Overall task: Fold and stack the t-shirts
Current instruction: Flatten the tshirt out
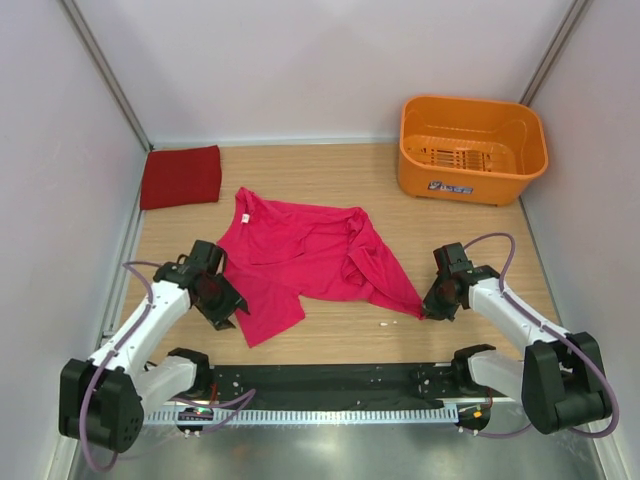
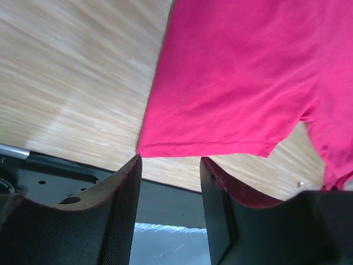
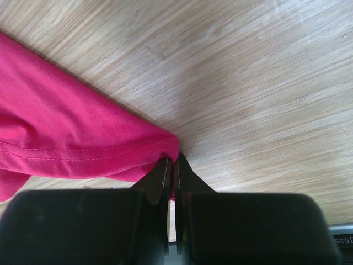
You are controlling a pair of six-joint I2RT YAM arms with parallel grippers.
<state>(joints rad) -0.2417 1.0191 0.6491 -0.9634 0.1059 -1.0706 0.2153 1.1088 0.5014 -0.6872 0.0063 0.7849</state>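
The magenta-pink t-shirt (image 1: 310, 255) lies crumpled and partly spread on the table's middle. The crimson t-shirt (image 1: 181, 176) lies folded flat at the far left. My right gripper (image 1: 428, 310) is shut on the pink shirt's right hem corner (image 3: 160, 146), low over the table. My left gripper (image 1: 226, 318) is open and empty, hovering just left of the shirt's near left hem (image 2: 209, 144). In the left wrist view its fingers (image 2: 124, 193) stand apart with the hem edge beyond them.
An orange plastic basket (image 1: 472, 148) stands at the far right. White walls close in the wooden table (image 1: 330, 335) on three sides. A black rail (image 1: 330, 380) with the arm bases runs along the near edge.
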